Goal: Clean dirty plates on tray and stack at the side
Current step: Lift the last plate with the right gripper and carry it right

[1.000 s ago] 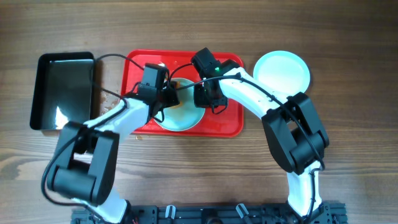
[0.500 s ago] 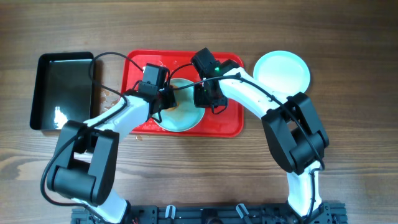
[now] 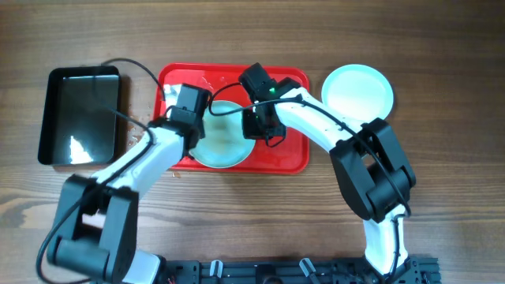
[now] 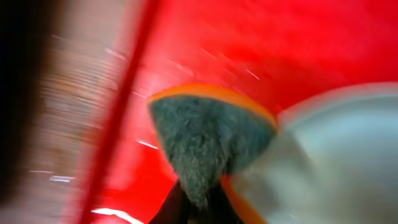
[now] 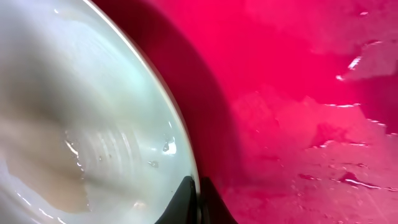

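A pale mint plate [image 3: 225, 146] lies on the red tray [image 3: 288, 154] in the overhead view. My right gripper [image 3: 252, 128] is shut on the plate's right rim. The right wrist view shows the fingers pinching the rim [image 5: 198, 200]; the wet plate [image 5: 81, 124] has a brownish film at its lower left and casts a shadow on the tray [image 5: 298, 112]. My left gripper [image 3: 197, 130] is shut on a grey-and-orange sponge [image 4: 208, 143], which sits at the plate's left edge [image 4: 336, 162], over the tray [image 4: 205, 43]. A second, clean-looking plate [image 3: 357, 91] rests on the table right of the tray.
A deep black tray [image 3: 79, 114] stands on the wooden table left of the red tray. Cables loop from both wrists, one over the tray's left edge, one over the plate. The red tray's floor is wet, with streaks of water.
The left gripper has swept the sponge leftwards across the plate to its left edge, and the left wrist view is motion-blurred. The right gripper keeps its hold on the rim.
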{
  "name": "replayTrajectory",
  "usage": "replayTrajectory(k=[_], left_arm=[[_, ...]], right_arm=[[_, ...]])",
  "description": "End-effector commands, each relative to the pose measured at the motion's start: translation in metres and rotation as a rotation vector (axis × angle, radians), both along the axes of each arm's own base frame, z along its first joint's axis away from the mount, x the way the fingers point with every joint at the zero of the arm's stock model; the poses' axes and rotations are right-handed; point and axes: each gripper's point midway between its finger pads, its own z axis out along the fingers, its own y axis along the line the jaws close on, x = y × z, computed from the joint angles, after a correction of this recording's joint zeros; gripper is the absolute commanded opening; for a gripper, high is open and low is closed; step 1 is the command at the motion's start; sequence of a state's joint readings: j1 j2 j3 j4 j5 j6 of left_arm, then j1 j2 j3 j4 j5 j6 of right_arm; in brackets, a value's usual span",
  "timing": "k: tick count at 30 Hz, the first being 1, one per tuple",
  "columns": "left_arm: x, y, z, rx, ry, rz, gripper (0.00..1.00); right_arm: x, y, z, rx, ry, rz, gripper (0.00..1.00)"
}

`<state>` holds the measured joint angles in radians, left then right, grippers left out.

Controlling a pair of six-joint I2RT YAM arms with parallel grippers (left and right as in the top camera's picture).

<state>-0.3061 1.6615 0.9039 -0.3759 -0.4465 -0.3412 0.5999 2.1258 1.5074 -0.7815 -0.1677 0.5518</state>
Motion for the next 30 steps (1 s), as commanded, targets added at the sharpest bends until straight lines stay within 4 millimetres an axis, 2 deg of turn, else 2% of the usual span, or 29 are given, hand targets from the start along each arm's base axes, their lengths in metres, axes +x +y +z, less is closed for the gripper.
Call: replayTrajectory(k=[1, 6, 8, 11, 15, 17, 19, 24, 27, 30], left_arm=[[0.0, 0.042, 0.051, 0.231, -0.13, 0.09, 0.04], [-0.003, 0.04, 0.086, 0.203, -0.217, 0.096, 0.04], [-0.007, 0.033, 0.087, 0.151, -0.209, 0.072, 0.04], [-0.014, 0.008, 0.071, 0.003, -0.133, -0.021, 0.04], [-0.026, -0.015, 0.048, -0.161, -0.024, -0.076, 0.04], [-0.032, -0.026, 0.034, -0.249, 0.029, -0.057, 0.04], [-0.034, -0.036, 0.027, -0.296, 0.062, -0.082, 0.04], [-0.034, -0.041, 0.013, -0.314, 0.099, -0.089, 0.04], [-0.034, -0.041, 0.006, -0.309, 0.118, -0.085, 0.05], [-0.034, -0.041, 0.004, -0.308, 0.122, -0.085, 0.12]], right_arm=[[-0.005, -0.024, -0.023, -0.095, 0.03, -0.025, 0.04], [-0.003, -0.024, -0.021, -0.093, 0.027, -0.026, 0.04], [0.001, -0.024, -0.013, -0.093, 0.026, -0.028, 0.04], [0.017, -0.025, 0.015, -0.08, -0.01, -0.012, 0.04], [0.048, -0.041, 0.072, -0.114, -0.117, -0.023, 0.04], [0.064, -0.056, 0.117, -0.169, -0.208, -0.008, 0.04], [0.072, -0.066, 0.147, -0.222, -0.277, 0.012, 0.04], [0.08, -0.095, 0.216, -0.413, -0.461, -0.018, 0.04], [0.076, -0.101, 0.253, -0.525, -0.579, 0.006, 0.04], [0.069, -0.104, 0.277, -0.635, -0.67, 0.003, 0.04]])
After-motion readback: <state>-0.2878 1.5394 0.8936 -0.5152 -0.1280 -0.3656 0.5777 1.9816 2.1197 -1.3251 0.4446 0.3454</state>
